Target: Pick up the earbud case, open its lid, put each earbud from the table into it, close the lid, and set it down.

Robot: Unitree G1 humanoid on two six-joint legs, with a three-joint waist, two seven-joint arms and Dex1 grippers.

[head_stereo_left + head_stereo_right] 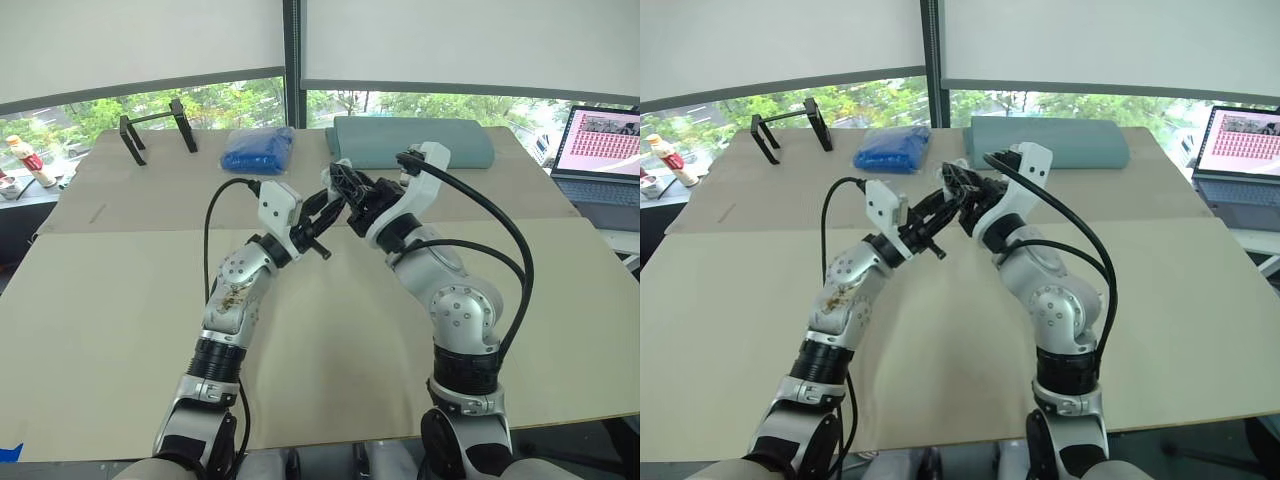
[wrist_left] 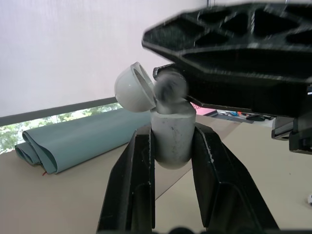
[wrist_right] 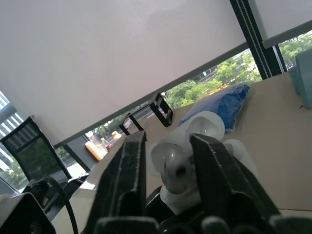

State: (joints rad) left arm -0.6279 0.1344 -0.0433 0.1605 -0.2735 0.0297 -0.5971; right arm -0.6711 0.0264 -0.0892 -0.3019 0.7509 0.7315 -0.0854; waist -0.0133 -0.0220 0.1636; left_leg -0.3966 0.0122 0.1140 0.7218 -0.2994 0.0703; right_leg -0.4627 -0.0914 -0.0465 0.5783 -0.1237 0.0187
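Observation:
I hold the white earbud case (image 2: 170,144) upright above the middle of the table, my left gripper (image 2: 171,134) shut on its body. The round lid (image 2: 132,88) is swung open to one side. My right gripper (image 3: 168,146) is open around a white earbud (image 3: 169,163) at the case's open mouth; in the left wrist view the earbud (image 2: 170,87) sits blurred right on top of the case. In the left eye view the left gripper (image 1: 325,212) and the right gripper (image 1: 345,190) meet tip to tip.
At the far edge of the beige table (image 1: 110,300) lie a blue cloth bundle (image 1: 258,150), a folded teal mat (image 1: 410,142) and a black stand (image 1: 155,128). A laptop (image 1: 605,150) is at the far right, a bottle (image 1: 30,162) at the far left.

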